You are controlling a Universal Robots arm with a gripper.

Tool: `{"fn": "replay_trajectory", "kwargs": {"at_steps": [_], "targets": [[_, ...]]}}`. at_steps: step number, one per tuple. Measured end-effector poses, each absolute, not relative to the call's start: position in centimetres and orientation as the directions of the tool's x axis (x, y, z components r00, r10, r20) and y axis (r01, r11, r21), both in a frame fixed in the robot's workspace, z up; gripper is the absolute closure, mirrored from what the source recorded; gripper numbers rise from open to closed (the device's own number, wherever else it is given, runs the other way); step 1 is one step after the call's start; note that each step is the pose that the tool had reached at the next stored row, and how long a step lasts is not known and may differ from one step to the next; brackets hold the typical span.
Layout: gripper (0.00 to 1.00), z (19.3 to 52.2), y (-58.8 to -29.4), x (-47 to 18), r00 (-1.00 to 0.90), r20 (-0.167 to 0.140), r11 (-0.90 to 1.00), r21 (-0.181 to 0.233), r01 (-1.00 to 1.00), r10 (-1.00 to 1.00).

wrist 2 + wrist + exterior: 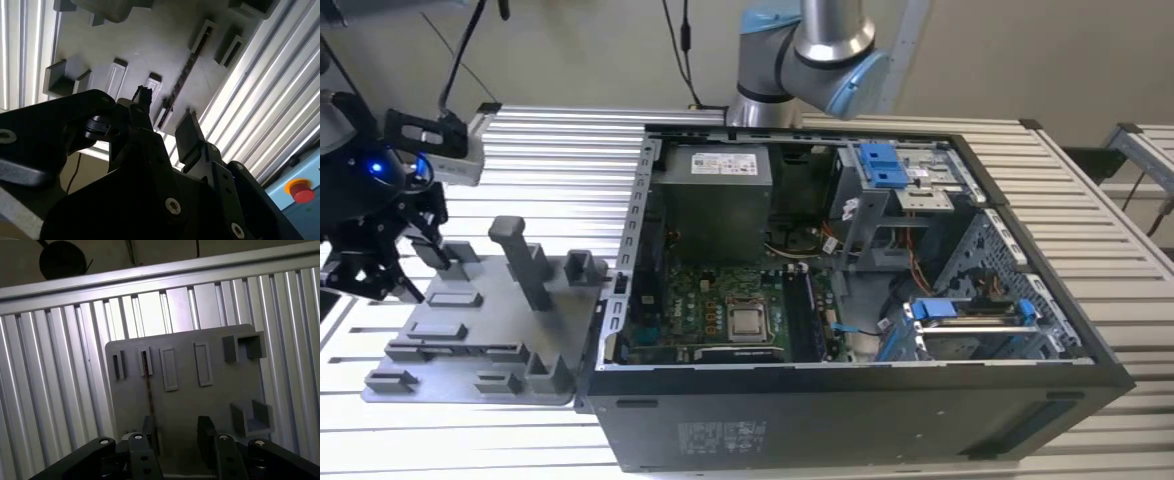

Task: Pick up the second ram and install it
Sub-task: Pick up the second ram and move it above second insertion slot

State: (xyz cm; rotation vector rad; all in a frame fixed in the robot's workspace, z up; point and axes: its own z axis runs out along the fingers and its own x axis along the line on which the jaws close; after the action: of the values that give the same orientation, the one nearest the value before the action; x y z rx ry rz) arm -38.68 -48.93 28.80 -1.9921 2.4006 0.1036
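Standing on its thin edge in a slot of the grey tray (220,390), the ram (148,390) is a long, dark, skinny strip. The tray lies on the ribbed worktop (534,150), just beside the open computer case (854,420), with bare worktop on its other sides. The gripper (177,435) hangs over the tray's edge, near the ram's end, fingers partly open and holding nothing.

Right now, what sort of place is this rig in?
Probably a robotics lab bench set up for computer assembly trials. An open desktop computer case lies on a ribbed metal table, a grey slotted fixture plate sits beside it, and the robot arm stands behind the case.
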Motion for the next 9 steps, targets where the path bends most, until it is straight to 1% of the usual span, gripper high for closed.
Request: {"fn": "replay_trajectory", "kwargs": {"at_steps": [9], "targets": [[0.52,27.3,-48.9,-38.8,-0.122,-0.058,0.12,0.035,-0.992,-0.991]]}}
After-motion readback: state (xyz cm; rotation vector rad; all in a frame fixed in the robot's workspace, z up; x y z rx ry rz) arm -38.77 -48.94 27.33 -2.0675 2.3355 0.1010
